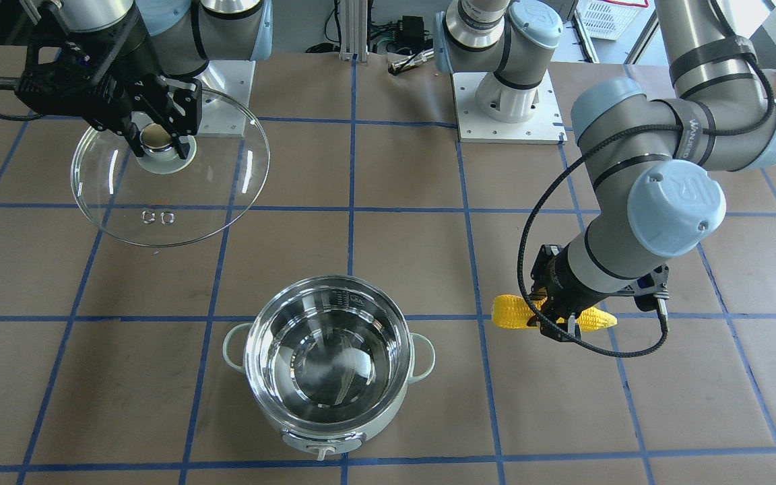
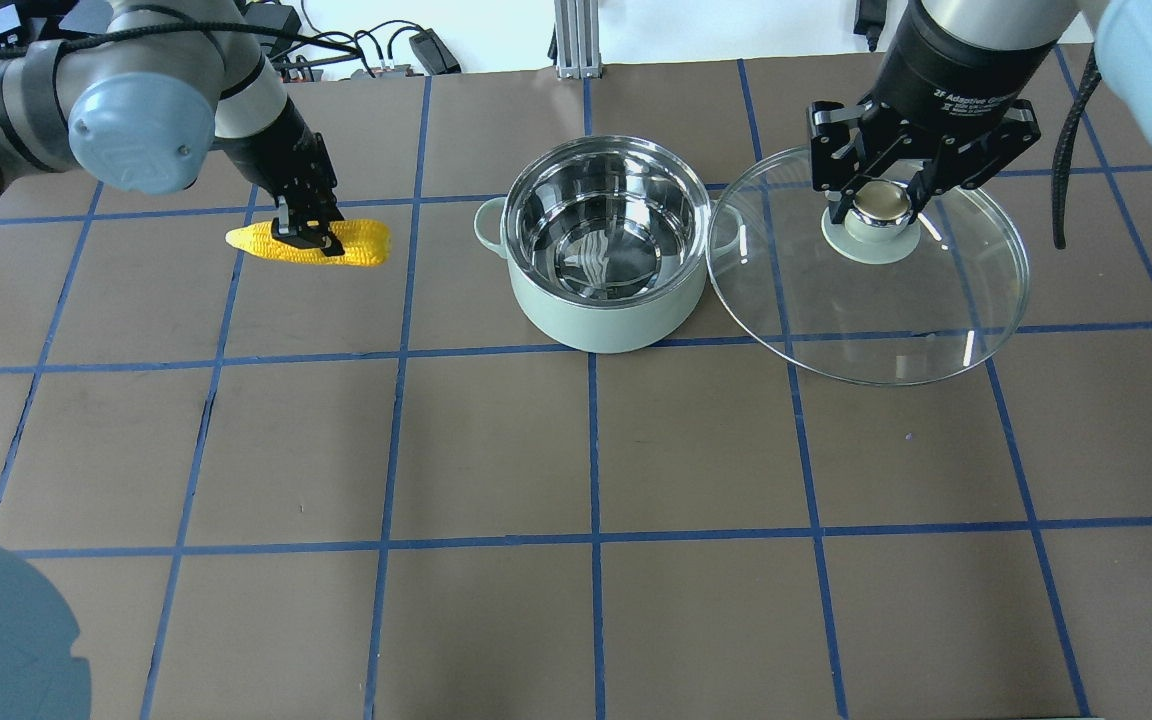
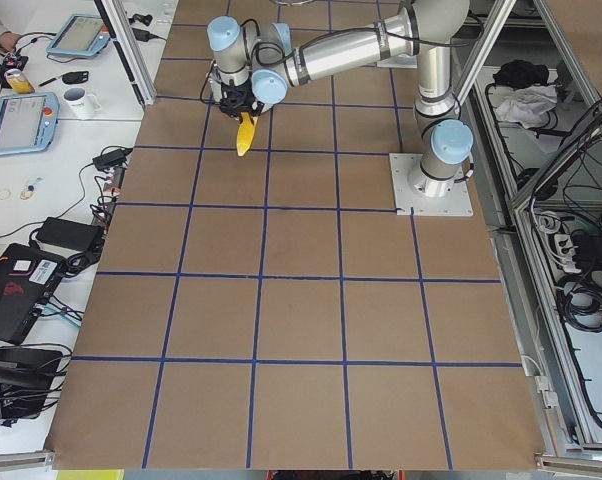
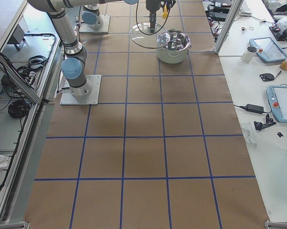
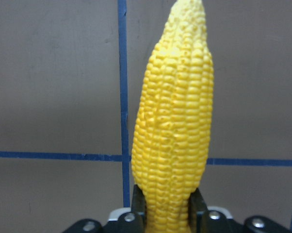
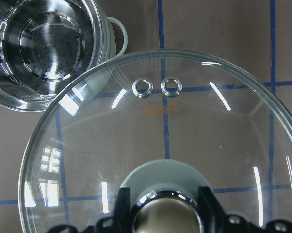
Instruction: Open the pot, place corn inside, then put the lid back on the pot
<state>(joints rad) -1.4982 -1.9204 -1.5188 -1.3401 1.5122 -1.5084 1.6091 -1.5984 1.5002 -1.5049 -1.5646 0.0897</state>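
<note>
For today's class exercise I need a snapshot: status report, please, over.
Left end effector shut on corn. Right end effector shut on lid, held beside Pot. Pot open, empty, mouth unobstructed.

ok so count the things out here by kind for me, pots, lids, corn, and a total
pot: 1
lid: 1
corn: 1
total: 3
</note>
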